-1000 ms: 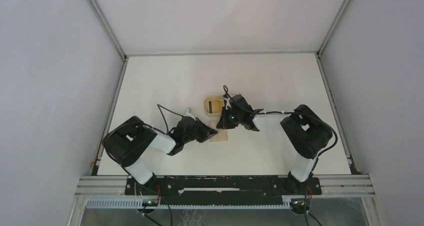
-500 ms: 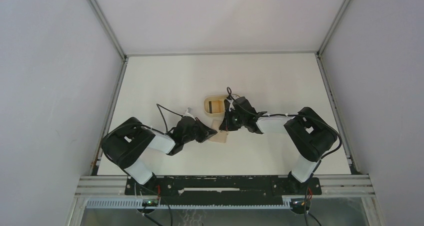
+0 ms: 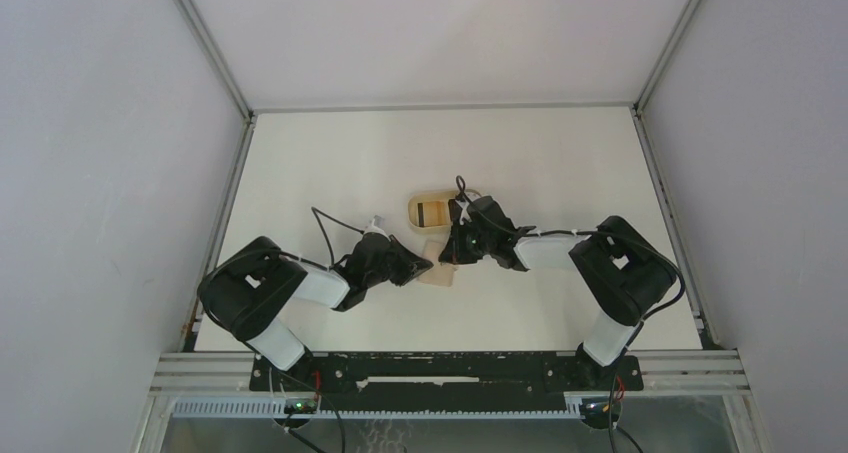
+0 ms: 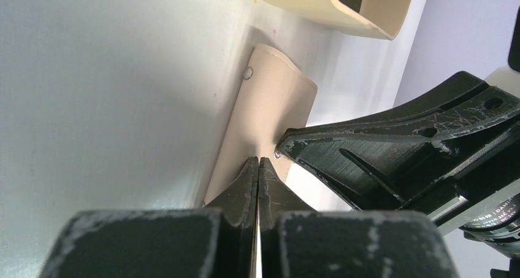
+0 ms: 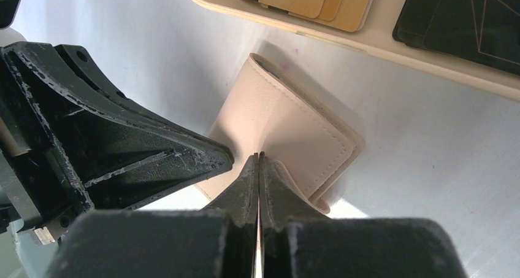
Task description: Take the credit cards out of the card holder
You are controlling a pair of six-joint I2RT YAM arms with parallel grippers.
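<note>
Being poked by the fully closed left tool [image 4: 258, 160] and right tool [image 5: 258, 155], the card holder [image 5: 288, 124] could get dragged by any sideways slip.

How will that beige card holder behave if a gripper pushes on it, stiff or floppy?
The card holder looks like soft stitched leather folded flat, so it probably flexes rather than staying stiff. Lying flat on the smooth table, it likely slides when pushed and won't roll or tip.
</note>
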